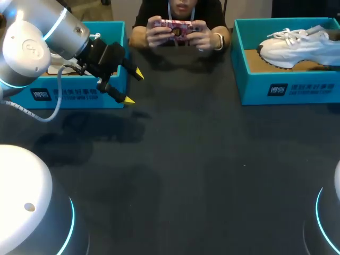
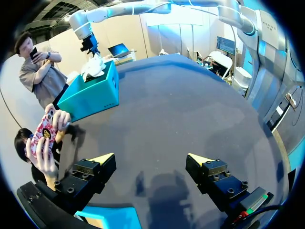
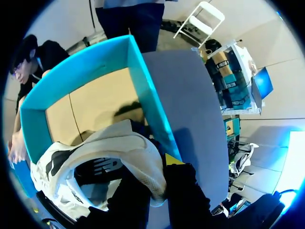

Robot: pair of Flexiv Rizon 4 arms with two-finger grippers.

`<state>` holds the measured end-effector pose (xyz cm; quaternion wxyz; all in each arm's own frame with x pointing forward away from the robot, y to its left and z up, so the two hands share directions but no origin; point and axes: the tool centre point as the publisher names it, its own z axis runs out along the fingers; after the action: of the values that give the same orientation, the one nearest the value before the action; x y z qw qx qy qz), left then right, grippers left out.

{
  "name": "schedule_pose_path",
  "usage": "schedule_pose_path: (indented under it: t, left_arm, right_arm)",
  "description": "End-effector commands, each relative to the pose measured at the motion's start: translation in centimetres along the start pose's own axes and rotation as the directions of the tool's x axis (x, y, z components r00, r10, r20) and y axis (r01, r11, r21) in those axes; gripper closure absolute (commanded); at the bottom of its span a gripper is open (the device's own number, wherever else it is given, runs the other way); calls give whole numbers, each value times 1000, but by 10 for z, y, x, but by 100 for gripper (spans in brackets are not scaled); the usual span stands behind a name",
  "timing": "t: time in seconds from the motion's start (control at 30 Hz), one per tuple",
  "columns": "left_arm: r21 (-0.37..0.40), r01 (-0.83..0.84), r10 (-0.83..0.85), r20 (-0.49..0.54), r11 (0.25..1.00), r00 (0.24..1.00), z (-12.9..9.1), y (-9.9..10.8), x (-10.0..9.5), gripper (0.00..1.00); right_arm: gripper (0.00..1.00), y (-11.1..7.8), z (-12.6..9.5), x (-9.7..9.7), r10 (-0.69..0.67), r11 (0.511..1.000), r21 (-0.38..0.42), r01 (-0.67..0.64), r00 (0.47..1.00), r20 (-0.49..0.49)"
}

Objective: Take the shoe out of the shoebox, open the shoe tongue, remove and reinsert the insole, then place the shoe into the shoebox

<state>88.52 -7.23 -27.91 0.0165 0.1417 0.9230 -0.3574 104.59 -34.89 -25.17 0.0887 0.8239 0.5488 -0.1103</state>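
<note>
Two teal shoeboxes stand on the dark table (image 1: 186,175), one at each far corner, well apart from each other. The right gripper holds the single white shoe (image 1: 297,48) lengthwise over the right shoebox, with its toe toward the table's middle, its laces on top and its upper rising above the box's rim. The right arm (image 2: 143,7) reaches across to that far right corner, and the right gripper (image 2: 90,46) sits over the shoe's heel end. In the right wrist view its two dark fingers stand on either side of the heel collar, one inside the opening and one outside with its yellow tip against the box's wall, so the gripper is clamped on the shoe. The left shoebox (image 1: 69,95) is at the far left corner. Something pale shows inside it, mostly hidden by the left arm (image 1: 42,37). The left gripper (image 1: 133,86) hangs just beside that box's inner end wall, above bare table, its two yellow-tipped fingers spread wide apart with nothing between them. At the middle of the far edge, between the two boxes, a person's two hands (image 1: 180,33) hold one phone (image 1: 178,27).
</note>
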Motion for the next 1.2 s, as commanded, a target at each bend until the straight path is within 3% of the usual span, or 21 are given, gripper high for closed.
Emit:
schedule_pose_path:
  t: [0.03,0.13,0.63,1.2]
  left_arm:
    - [-3,0,0,0,1000,1000,-1,0,1,0]
    - [-3,0,0,0,1000,1000,-1,0,1,0]
    - [-3,0,0,0,1000,1000,-1,0,1,0]
    - [-3,0,0,0,1000,1000,-1,0,1,0]
  right_arm:
    - [100,8,8,6,6,1000,5,-6,1000,6]
    - [100,9,17,8,34,999,-2,-34,999,42]
    - [100,7,44,10,97,994,-46,-95,994,44]
    - [100,-19,55,6,75,997,-31,-74,996,50]
